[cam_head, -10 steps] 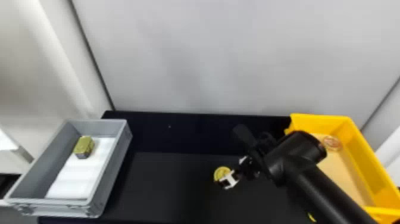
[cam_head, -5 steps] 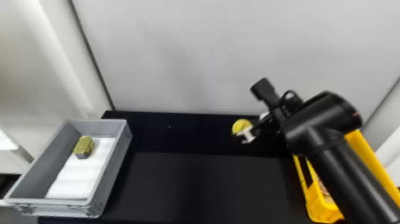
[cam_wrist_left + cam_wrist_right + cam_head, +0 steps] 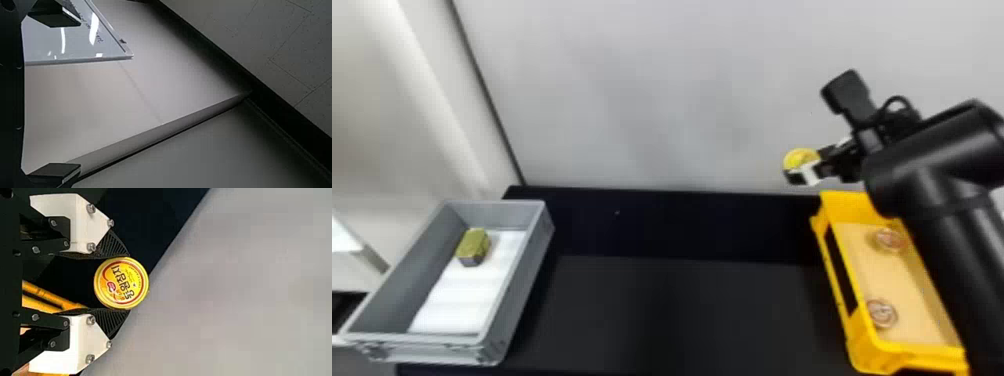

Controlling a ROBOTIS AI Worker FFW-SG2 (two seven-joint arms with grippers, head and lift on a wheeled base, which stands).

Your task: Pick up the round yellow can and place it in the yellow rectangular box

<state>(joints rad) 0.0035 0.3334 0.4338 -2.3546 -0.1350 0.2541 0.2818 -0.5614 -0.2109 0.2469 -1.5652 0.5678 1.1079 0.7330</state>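
Behind the black table (image 3: 682, 310) stood a pale wall (image 3: 657, 90). At far right, the right gripper (image 3: 803, 167) held the round yellow can (image 3: 797, 157), fingers closed against its opposite sides, raised near the yellow box (image 3: 852, 206). The left gripper (image 3: 80, 95), fingers wide apart, held nothing.

Before me I have a black table (image 3: 677, 310), its far strip darker than its near part, with an open grey box (image 3: 524, 285) on its left side and, well apart, the yellow rectangular box (image 3: 872, 350) on its right.
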